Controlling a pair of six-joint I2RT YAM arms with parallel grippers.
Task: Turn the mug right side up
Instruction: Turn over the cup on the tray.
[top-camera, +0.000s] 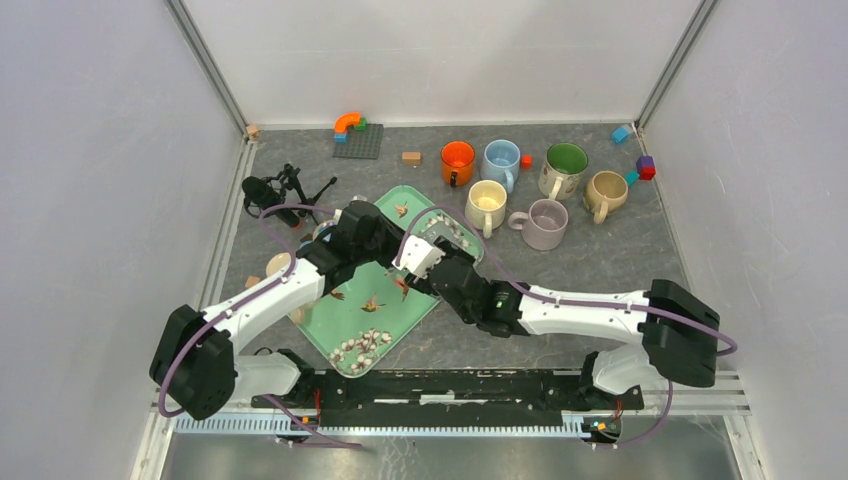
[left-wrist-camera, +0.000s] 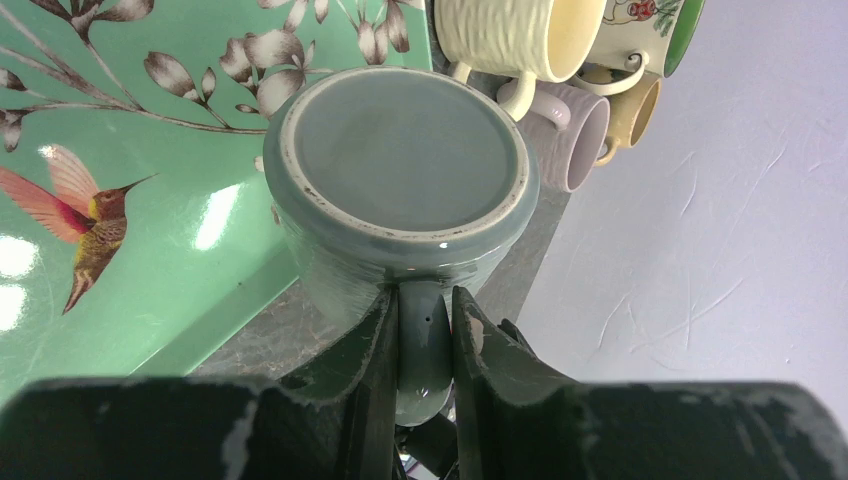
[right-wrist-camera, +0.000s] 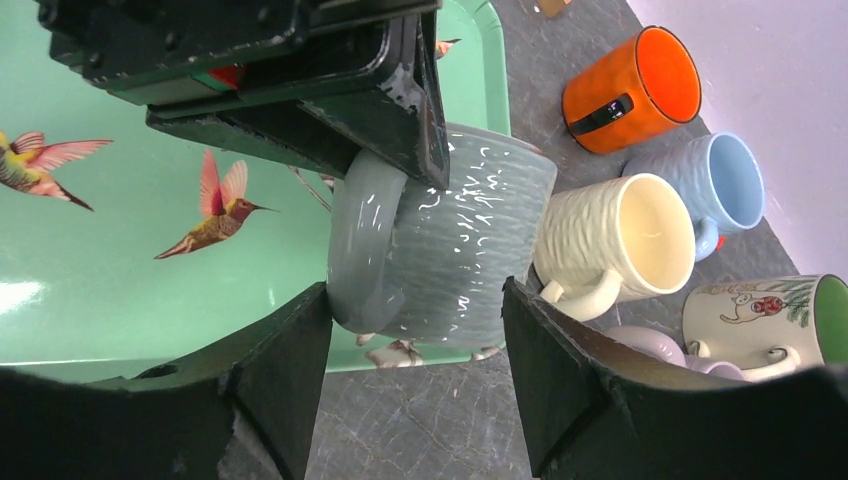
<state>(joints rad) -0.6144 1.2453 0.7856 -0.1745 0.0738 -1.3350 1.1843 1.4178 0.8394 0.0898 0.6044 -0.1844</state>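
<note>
A grey-blue ribbed mug (left-wrist-camera: 400, 150) is held off the table over the edge of the green tray (left-wrist-camera: 150, 290), its flat base turned toward the left wrist camera. My left gripper (left-wrist-camera: 425, 300) is shut on its handle (left-wrist-camera: 424, 350). In the right wrist view the mug (right-wrist-camera: 480, 250) lies on its side, with the handle (right-wrist-camera: 355, 250) to the left under the left gripper's black fingers (right-wrist-camera: 400, 110). My right gripper (right-wrist-camera: 415, 370) is open, one finger close to the handle and the other close to the mug's wall. In the top view both grippers (top-camera: 385, 250) (top-camera: 425, 262) meet over the tray and hide part of the mug.
Several upright mugs stand at the back right: orange (top-camera: 457, 162), blue (top-camera: 500, 160), cream (top-camera: 486, 205), lilac (top-camera: 545, 222), green-lined (top-camera: 565, 170) and tan (top-camera: 605, 192). The green bird-patterned tray (top-camera: 350, 320) lies centre-left. A grey baseplate (top-camera: 358, 140) and small blocks sit at the back, a black stand (top-camera: 280, 190) at left.
</note>
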